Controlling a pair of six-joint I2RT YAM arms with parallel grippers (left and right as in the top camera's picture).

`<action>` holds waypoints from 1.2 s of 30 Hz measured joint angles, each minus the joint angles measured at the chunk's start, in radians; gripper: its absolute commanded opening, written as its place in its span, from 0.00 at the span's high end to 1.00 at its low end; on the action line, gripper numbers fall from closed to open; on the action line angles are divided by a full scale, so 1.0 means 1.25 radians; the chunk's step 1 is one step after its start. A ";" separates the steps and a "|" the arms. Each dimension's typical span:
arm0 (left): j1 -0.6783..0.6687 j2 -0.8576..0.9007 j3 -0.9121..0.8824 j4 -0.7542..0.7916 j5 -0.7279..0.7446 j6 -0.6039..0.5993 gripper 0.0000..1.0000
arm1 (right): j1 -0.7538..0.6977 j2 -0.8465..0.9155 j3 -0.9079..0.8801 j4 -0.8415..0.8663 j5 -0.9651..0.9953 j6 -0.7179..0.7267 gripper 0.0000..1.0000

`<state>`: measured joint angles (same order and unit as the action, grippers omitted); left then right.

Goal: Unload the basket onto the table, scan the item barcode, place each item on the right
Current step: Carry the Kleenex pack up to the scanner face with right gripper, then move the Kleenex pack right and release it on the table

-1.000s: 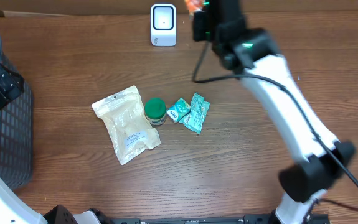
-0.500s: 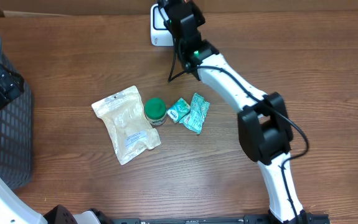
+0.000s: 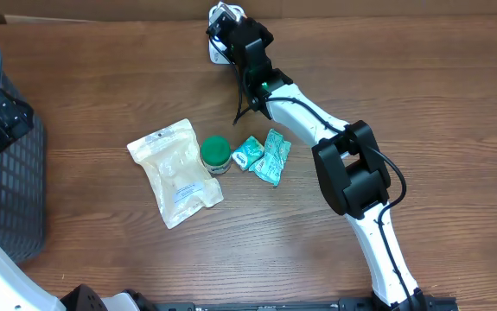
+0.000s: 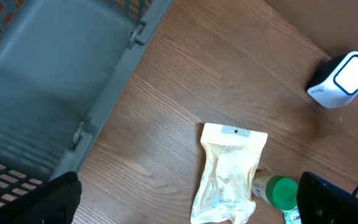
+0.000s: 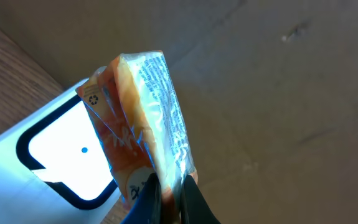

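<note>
The right hand (image 5: 169, 186) is pinched on the lower end of an orange packet (image 5: 144, 112), at the bottom centre of the right wrist view. The packet stands on end. Its long axis runs up and slightly left, with a narrow printed edge toward the camera, in front of the white scanner (image 5: 54, 155) at lower left. The left hand (image 4: 188, 193) is spread wide above the worktop (image 4: 185, 81), beside a grey basket (image 4: 54, 74).
</note>
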<state>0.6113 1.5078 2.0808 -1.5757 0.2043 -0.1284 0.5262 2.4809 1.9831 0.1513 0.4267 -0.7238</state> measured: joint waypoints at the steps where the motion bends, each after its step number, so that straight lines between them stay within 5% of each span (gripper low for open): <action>1: 0.000 0.000 0.000 0.000 0.000 0.000 0.01 | 0.000 0.000 0.000 -0.005 -0.002 -0.002 0.96; 14: 0.000 0.000 0.000 0.000 0.000 0.000 0.00 | 0.000 0.000 0.000 -0.031 -0.009 -0.007 0.96; 20: 0.000 0.000 0.000 0.000 0.000 0.000 0.01 | 0.003 -0.027 0.000 -0.105 -0.022 0.098 0.96; 28: 0.000 0.000 0.000 0.000 0.000 0.000 0.00 | 0.008 -0.324 -0.002 -0.528 -0.146 0.384 0.96; 36: 0.000 0.000 0.000 0.000 0.000 0.000 0.01 | -0.069 -0.680 0.020 -1.088 -0.211 0.676 0.96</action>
<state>0.6113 1.5078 2.0804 -1.5757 0.2043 -0.1284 0.4400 1.6306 2.0075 -1.2091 0.1627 0.1211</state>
